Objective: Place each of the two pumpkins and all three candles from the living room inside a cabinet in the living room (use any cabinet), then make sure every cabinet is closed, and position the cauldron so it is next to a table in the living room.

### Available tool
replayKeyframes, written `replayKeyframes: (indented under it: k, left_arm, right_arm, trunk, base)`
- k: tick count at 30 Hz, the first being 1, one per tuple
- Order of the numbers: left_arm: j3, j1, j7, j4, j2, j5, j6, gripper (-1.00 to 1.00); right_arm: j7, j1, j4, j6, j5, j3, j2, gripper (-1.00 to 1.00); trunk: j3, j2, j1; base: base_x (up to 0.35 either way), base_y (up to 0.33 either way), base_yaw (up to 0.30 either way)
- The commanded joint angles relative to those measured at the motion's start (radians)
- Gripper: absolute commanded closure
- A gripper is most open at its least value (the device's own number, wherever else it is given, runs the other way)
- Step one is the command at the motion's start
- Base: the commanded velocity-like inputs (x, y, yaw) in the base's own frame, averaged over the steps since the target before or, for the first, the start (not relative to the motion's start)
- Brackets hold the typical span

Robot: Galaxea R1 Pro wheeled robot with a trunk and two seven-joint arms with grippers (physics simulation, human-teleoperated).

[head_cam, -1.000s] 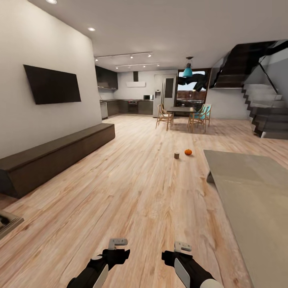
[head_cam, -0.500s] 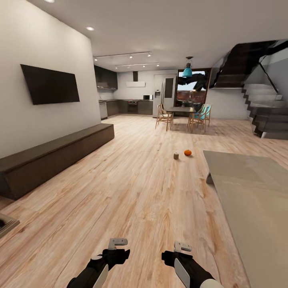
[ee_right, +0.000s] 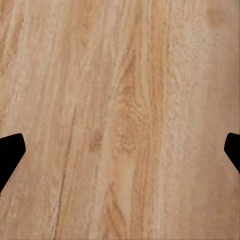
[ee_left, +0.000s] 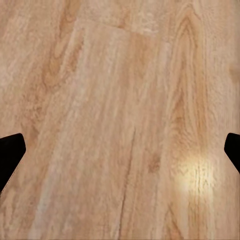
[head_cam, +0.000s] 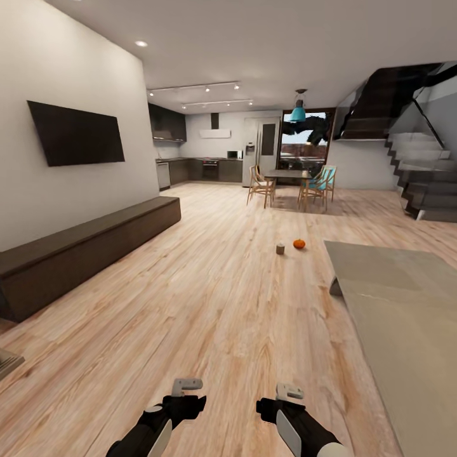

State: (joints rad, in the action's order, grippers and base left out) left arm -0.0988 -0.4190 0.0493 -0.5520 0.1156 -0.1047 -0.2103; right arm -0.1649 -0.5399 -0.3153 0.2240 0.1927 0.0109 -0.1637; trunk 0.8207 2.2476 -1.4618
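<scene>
Out on the wooden floor point(head_cam: 209, 298) beside a small candle point(head_cam: 280, 249), well ahead of the empty, spread left end effector point(head_cam: 188, 388) and right end effector point(head_cam: 287, 395), the pumpkin point(head_cam: 299, 244) looks light, rigid and smooth-ribbed, best pinched across its middle.
</scene>
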Motion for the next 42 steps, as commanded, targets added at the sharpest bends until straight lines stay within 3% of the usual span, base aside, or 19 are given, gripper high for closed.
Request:
replayKeyframes:
  k: [1,42]
  left_arm:
    - [-0.002,0.0,0.0,-0.002,-0.001,-0.01,-0.006,-1.0]
    - [-0.002,-0.001,0.0,-0.002,-0.001,-0.01,-0.006,-1.0]
  right_arm:
    - [-0.005,0.0,-0.002,0.005,0.008,0.001,0.0,-1.0]
    - [-0.004,0.0,-0.002,-0.002,0.007,0.003,-0.002,-1.0]
  trunk:
    - [0.001,0.0,0.0]
    - [0.001,0.0,0.0]
  base:
    - [0.221,0.0,0.0]
    - [0.226,0.0,0.0]
